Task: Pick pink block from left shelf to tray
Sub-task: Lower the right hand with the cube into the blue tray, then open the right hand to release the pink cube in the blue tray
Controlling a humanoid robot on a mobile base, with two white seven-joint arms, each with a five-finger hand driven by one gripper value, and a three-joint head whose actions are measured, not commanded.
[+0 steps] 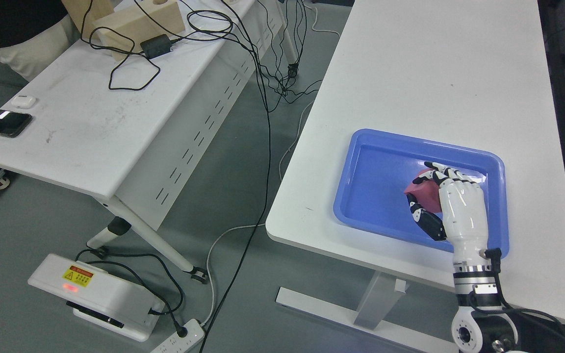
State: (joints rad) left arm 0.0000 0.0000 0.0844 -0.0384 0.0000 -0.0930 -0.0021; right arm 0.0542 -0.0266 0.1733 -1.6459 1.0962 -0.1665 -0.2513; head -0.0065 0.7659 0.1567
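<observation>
White table (410, 73) bears the blue tray (361, 206), over which the right hand (451, 198) grips the pink block (424, 192), fingers wrapped round it; only release looks left.

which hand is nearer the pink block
Right. The right hand grips the pink block over the blue tray; the left hand is out of view.

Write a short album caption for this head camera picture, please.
The robot's right hand holds a pink block over a blue tray on a white table.
</observation>
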